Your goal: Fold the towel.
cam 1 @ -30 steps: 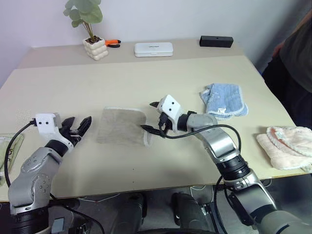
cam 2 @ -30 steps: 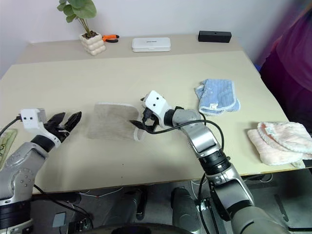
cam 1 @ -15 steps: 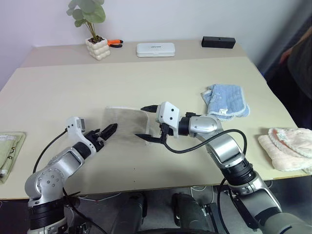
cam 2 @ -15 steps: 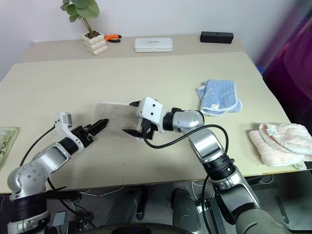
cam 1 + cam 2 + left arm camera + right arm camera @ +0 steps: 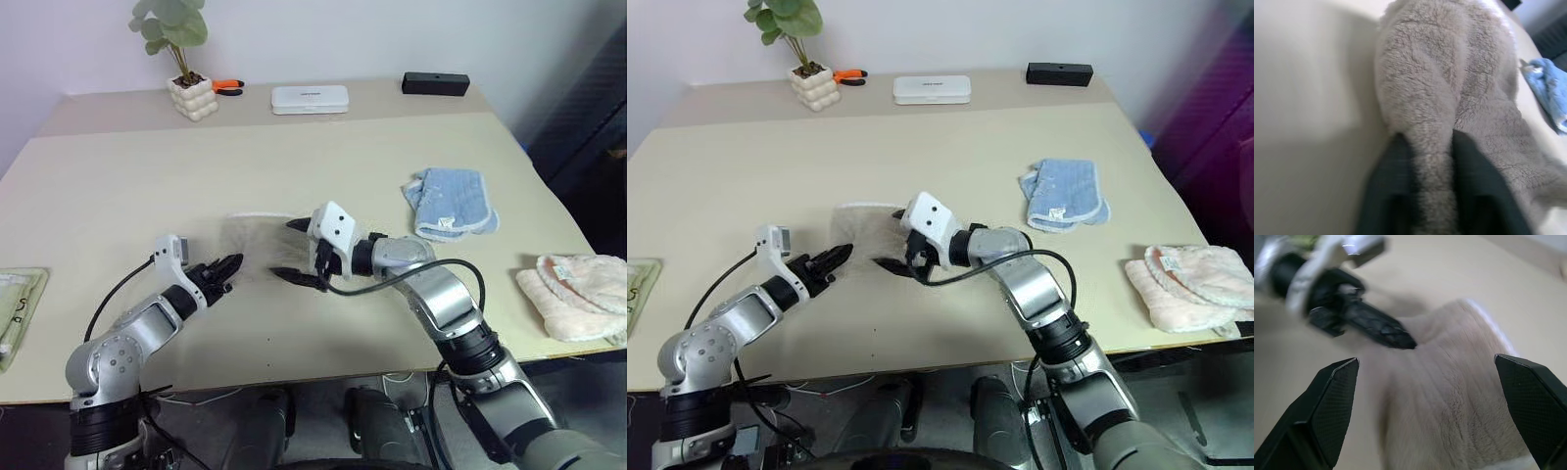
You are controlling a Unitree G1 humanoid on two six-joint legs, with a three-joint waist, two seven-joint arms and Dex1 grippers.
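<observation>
Our left claw (image 5: 1432, 183) pinches the towel (image 5: 263, 247) edge at mid-tabletop (image 5: 118, 186); our right claw (image 5: 300, 253) is spread wide over it. We judge folding just begun.

Head stereo pair: high, facing forward and down over the table (image 5: 118, 176), both eyes sharing the whole tabletop. Left wrist view: very near, looking along its fingers (image 5: 1396, 191) onto the towel (image 5: 1449, 78). Right wrist view: close, facing the same towel and the left gripper (image 5: 1396, 338).
</observation>
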